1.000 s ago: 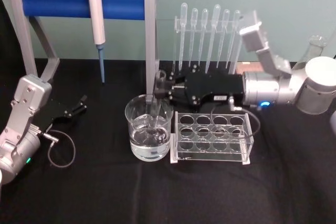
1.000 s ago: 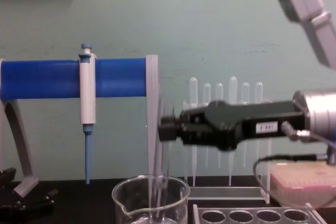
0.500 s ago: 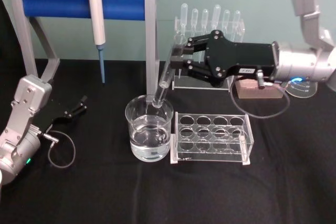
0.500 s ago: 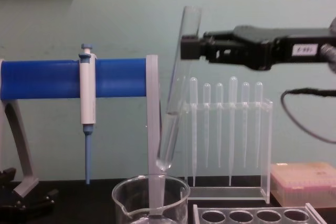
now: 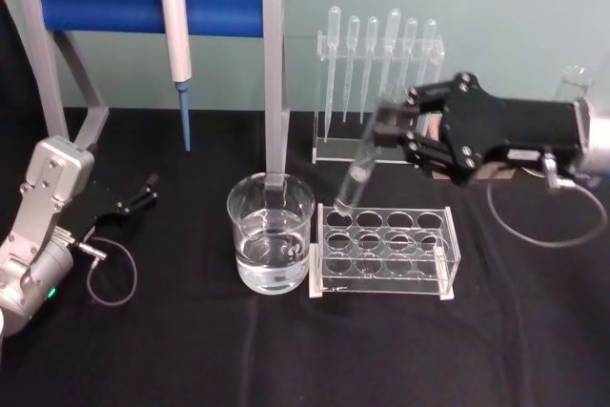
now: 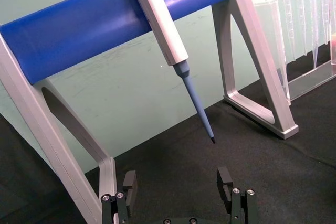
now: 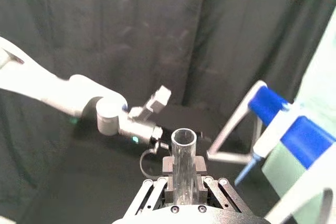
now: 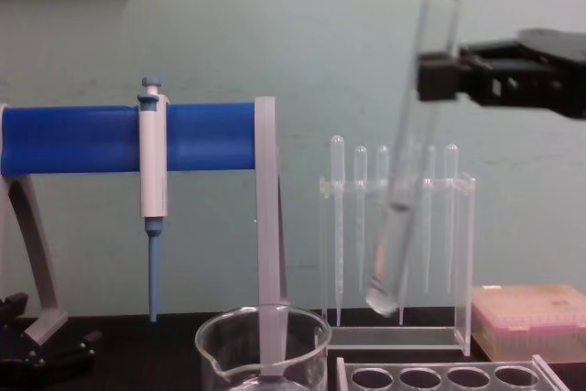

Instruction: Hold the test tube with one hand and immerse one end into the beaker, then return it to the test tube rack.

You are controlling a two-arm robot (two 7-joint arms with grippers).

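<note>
Glass test tube (image 5: 364,161): tilted, rounded end lowest, held in the air above the back left corner of the clear tube rack (image 5: 385,251), clear of the beaker (image 5: 271,245). Right gripper (image 5: 405,129): fingers closed on the tube's upper part, open rim (image 7: 184,139) standing above them. Beaker: part-filled with clear liquid, on black tabletop (image 5: 286,350), just left of the rack. Left gripper (image 5: 145,192): parked low at far left, fingers (image 6: 226,182) spread, holding nothing. Blue pipettor (image 5: 175,35): hanging on its stand.
</note>
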